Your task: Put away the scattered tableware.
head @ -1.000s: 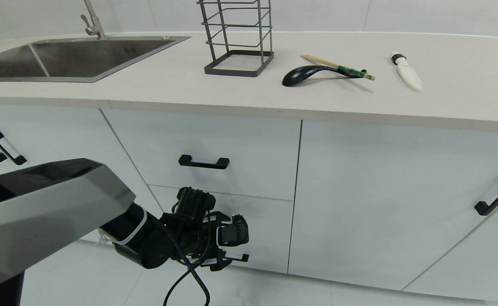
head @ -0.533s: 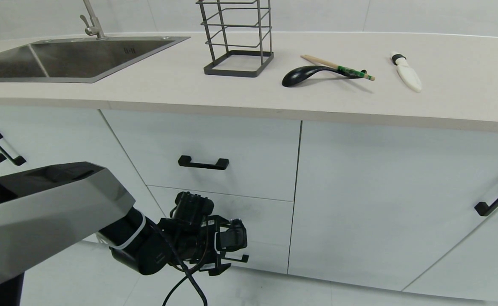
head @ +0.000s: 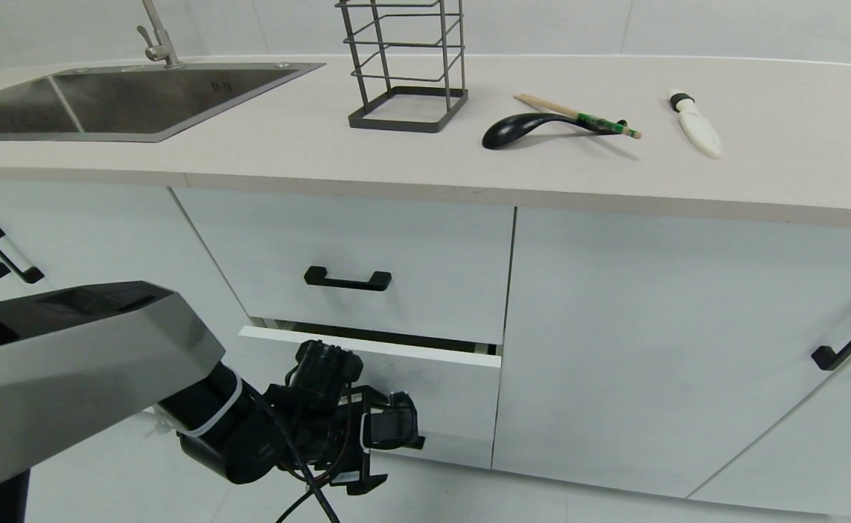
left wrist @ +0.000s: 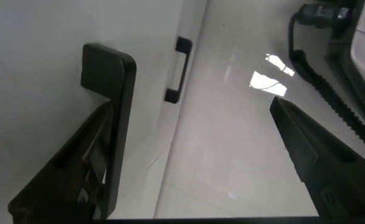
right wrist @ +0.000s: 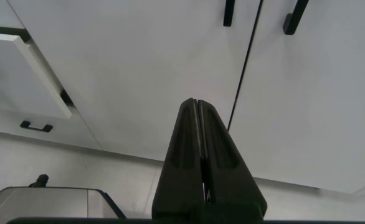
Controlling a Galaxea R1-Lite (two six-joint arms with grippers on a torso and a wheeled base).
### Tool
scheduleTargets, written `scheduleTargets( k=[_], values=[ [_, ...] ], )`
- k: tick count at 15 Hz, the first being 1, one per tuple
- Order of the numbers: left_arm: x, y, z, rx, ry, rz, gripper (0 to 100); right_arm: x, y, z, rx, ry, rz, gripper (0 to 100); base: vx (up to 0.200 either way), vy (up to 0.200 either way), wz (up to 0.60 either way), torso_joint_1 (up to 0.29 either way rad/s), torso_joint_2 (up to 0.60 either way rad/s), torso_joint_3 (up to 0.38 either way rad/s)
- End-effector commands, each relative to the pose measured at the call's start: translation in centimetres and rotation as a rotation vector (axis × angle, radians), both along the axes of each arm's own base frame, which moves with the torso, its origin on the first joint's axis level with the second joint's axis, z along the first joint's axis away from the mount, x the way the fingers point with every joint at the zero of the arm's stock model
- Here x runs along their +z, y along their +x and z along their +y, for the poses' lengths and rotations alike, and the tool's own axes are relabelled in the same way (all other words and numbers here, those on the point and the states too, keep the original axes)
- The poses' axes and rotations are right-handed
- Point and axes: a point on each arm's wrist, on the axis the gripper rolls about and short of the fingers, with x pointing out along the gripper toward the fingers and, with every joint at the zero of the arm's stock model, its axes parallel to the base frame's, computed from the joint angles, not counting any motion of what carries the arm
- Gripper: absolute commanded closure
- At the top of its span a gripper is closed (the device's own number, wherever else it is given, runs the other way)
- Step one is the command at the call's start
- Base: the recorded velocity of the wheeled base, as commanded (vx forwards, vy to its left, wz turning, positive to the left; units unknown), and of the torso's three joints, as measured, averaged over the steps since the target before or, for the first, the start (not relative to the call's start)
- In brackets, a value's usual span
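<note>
Spoon (head: 520,128), black and glossy, is lying midway between the table's (head: 251,156) front and back edges, just right of the wire rack (head: 407,73), its handle touching the chopsticks (head: 578,115). A white knife (head: 695,123) is lying farther right. Bare table is running along the front edge. Below, the left tool (left wrist: 192,112), fingers apart, is sitting at the lower drawer (head: 440,392), which is standing slightly open. The right tool (right wrist: 197,102) is pressing its fingers together.

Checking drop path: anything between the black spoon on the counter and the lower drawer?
Yes. The lower drawer is open only a crack, under the shut upper drawer; the left gripper sits at its front. Chopsticks cross the black spoon's handle.
</note>
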Motion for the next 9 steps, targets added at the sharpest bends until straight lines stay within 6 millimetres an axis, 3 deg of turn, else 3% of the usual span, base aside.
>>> scheduleTargets(
  k=[1,5,9],
  values=[
    [0.7,-0.6,0.3,0.0,-0.004,-0.01,0,0.0,0.0,0.0,0.002,0.0,0.001,100,0.0,0.0,0.0,0.0,0.0,0.0],
    [2.9,-2.4,0.8,-0.009,-0.02,-0.048,0,0.0,0.0,0.0,0.002,0.0,0.001,100,0.0,0.0,0.0,0.0,0.0,0.0],
    [6.3,-6.1,1.2,-0.043,-0.058,-0.112,0,0.0,0.0,0.0,0.002,0.0,0.001,100,0.0,0.0,0.0,0.0,0.0,0.0]
  ],
)
